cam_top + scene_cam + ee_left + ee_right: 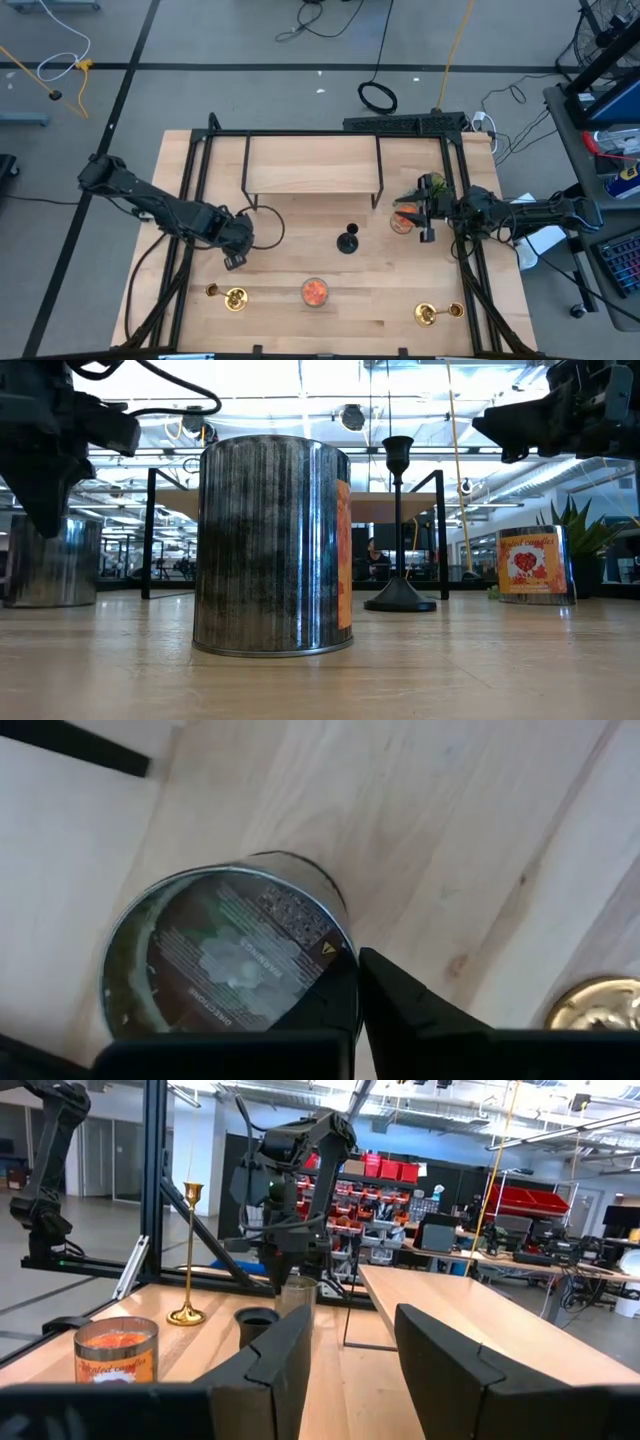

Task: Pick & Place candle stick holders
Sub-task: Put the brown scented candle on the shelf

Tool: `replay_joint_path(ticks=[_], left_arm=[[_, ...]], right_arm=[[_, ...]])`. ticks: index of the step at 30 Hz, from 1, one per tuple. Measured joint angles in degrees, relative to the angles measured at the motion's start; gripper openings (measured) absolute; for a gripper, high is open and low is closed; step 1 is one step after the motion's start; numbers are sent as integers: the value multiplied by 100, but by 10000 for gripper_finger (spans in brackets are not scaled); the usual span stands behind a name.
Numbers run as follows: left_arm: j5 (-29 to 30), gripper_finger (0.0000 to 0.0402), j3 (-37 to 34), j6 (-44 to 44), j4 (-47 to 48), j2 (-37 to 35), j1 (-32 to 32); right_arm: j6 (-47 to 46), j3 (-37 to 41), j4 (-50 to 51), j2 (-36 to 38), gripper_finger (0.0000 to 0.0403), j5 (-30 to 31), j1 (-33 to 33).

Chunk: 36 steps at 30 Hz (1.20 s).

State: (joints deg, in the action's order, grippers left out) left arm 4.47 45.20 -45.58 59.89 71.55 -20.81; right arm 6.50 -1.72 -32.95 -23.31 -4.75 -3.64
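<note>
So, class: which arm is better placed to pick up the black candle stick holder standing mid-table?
Probably right. The right gripper hangs open with the black holder ahead of it, while the left gripper hovers over a metal tin.

Black holder [347, 240] mid-surface [300, 215], tin [314, 291] in front of it. Brass holders at front-left [230, 297] and front-right [432, 314]. Shelf [312, 165] behind.
</note>
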Motion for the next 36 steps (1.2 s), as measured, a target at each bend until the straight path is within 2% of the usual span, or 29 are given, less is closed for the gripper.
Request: replay_joint_path(ticks=[3,7,13,19,23,27,33,36], left_arm=[[-107,9,148,-139,50,33,-25],[-248,7,712,-158,108,13,-155],[208,5,1656,331,277,21,-431],[986,5,2663,975,387,20,-660],[1368,3,3227,2053,409,15,-603],[1551,4,3542,3248,534,13,-165],[889,6,3573,5308,555,17,989],[863,4,3573,6333,547,17,1718]], right_arm=[[2,0,4,-2,144,0,0],[7,0,3,0,145,2,-1],[14,0,6,0,144,2,-1],[15,1,6,-1,143,7,-1],[15,0,-4,-2,142,15,-2],[16,0,-71,-1,142,15,-2],[15,0,-138,-2,142,17,0],[15,0,-153,-2,142,17,0]])
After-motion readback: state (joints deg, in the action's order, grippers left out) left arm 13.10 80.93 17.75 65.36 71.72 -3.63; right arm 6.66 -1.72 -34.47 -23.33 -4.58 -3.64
